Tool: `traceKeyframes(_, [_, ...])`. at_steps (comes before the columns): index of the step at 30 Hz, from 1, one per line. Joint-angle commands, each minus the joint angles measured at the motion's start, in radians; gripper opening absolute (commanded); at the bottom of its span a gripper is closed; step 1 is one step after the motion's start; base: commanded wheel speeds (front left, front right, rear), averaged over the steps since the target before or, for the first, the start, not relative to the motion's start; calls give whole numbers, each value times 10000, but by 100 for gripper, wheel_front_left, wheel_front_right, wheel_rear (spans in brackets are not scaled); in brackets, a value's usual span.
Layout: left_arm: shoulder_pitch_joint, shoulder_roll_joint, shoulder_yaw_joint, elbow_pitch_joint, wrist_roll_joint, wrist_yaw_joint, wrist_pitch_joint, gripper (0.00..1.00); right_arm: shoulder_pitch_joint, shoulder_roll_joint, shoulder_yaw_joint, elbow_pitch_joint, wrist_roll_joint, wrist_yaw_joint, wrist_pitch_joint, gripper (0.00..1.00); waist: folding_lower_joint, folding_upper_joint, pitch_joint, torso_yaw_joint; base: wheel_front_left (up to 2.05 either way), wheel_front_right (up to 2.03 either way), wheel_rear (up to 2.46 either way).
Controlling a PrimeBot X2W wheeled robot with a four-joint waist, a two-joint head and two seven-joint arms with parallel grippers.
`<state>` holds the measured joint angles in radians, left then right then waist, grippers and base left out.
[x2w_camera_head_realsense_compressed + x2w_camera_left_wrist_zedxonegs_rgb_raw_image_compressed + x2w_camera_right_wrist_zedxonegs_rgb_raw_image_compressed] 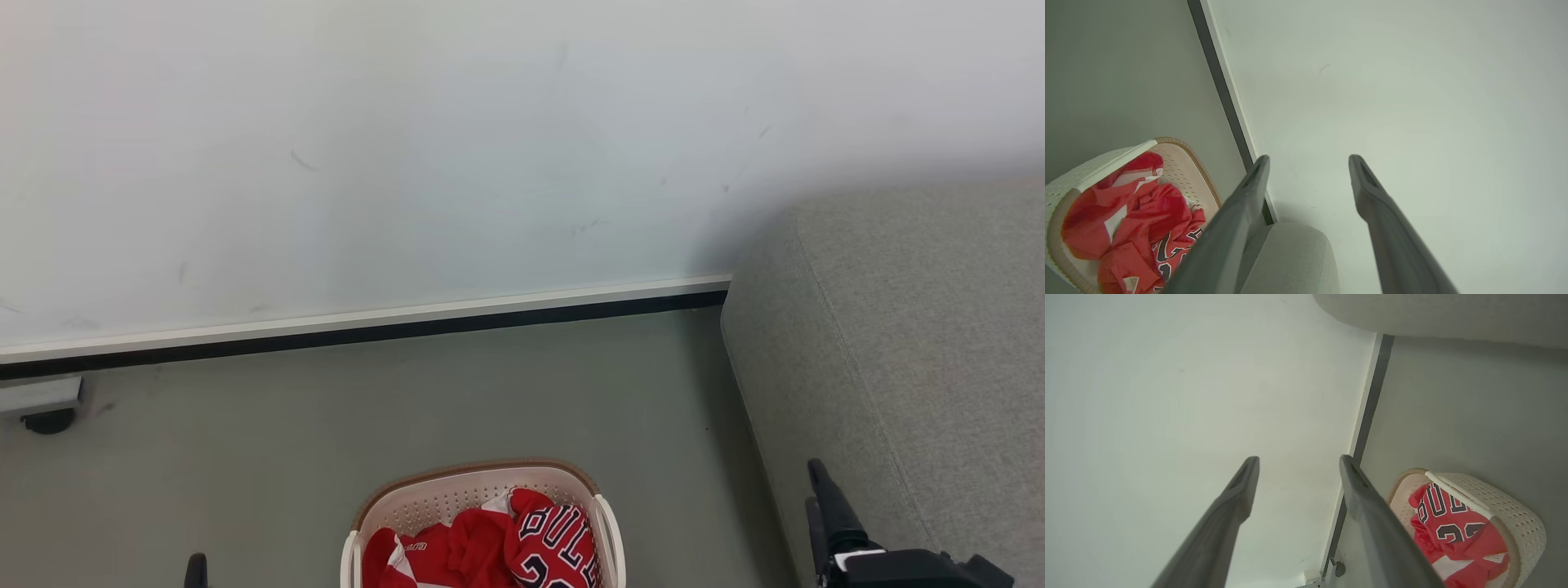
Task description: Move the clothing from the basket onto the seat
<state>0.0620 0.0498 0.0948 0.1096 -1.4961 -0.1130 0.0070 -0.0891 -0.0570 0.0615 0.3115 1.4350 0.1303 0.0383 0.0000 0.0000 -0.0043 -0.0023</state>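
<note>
All the clothing [490, 545] in view lies heaped in the basket [424, 502], which stands on the floor [245, 457] at the bottom centre of the head view. The seat [914, 343] fills that view's right side, away from the basket. The left gripper [1309, 159] at the bottom middle of its wrist view has its fingers spread wide with nothing between them, and the right gripper [1299, 459] is likewise spread and empty, both pointing at the pale wall [408, 163].
</note>
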Motion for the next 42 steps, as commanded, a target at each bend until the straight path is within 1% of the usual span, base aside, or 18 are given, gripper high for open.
traceKeyframes(1, [-189,89,-50,-183,808,-50,-167,100,-208,-85,252,-269,-900,1,-176,100,0,0,-11,4,0,0,0])
traceKeyframes(7, [-247,41,-198,-389,2328,-64,-396,100,-195,-113,475,-386,-2635,2,-434,100,0,0,-27,7,0,0,0])
traceKeyframes(8, [-247,41,-198,-389,2328,-64,-396,100,-195,-113,475,-386,-2635,2,-434,100,0,0,-27,7,0,0,0])
traceKeyframes(12, [-273,40,-215,-494,3496,-74,-543,100,-203,-114,751,-437,-3591,2,-594,100,0,0,-43,11,0,0,0])
traceKeyframes(17, [-274,3,-240,-638,4763,-87,-713,100,-242,-315,1421,-612,-4262,2,-786,100,0,0,-68,16,0,0,0])
traceKeyframes(30, [-274,-25,-527,-804,7044,-98,-1118,100,-289,-564,2380,-786,-5806,3,-1240,100,0,0,-155,55,0,0,0])
traceKeyframes(42, [-292,-19,-836,-794,8647,-32,-1452,100,-310,-711,3160,-907,-6966,4,-1617,100,0,0,-283,107,0,0,0])
